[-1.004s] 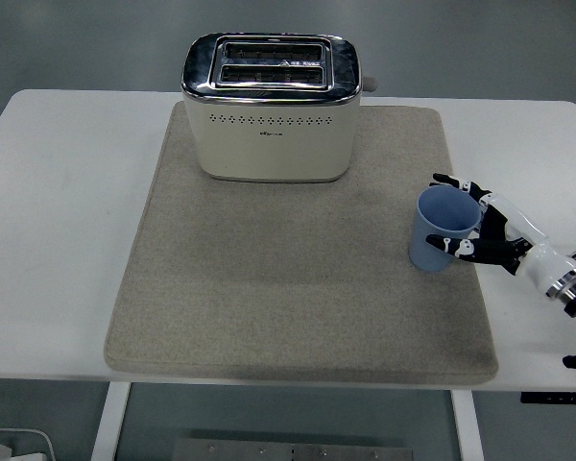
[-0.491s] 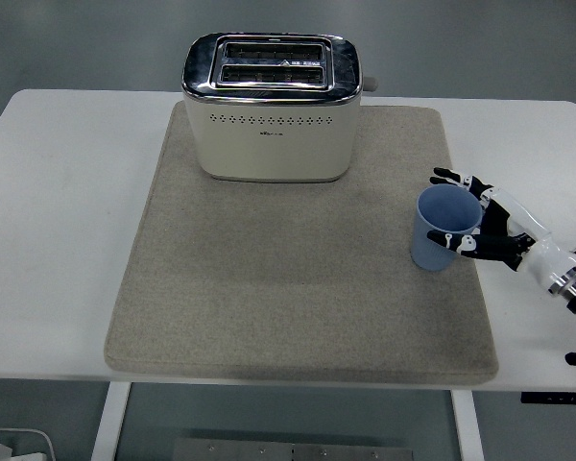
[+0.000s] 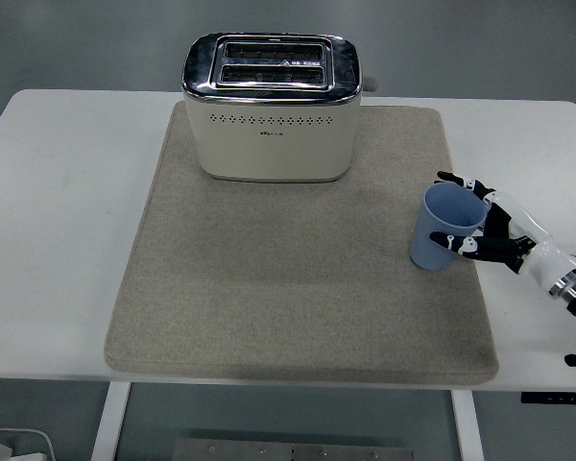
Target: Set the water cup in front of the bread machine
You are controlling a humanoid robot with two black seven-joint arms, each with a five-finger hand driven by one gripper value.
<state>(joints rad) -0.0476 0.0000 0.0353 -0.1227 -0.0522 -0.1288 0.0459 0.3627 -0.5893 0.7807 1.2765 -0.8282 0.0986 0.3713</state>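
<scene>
At the mat's (image 3: 298,317) right edge, the right robot hand (image 3: 490,235) clasps the tilted cup (image 3: 444,228) (any water could spill) well short of the toaster (image 3: 271,106).

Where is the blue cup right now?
In the head view, the blue cup sits at the grey mat's right edge, gripped by the right hand, right of and nearer than the toaster.

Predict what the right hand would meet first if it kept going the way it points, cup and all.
The right hand, gripping the cup, points left across the mat. That path looks free; the toaster sits farther back.
</scene>
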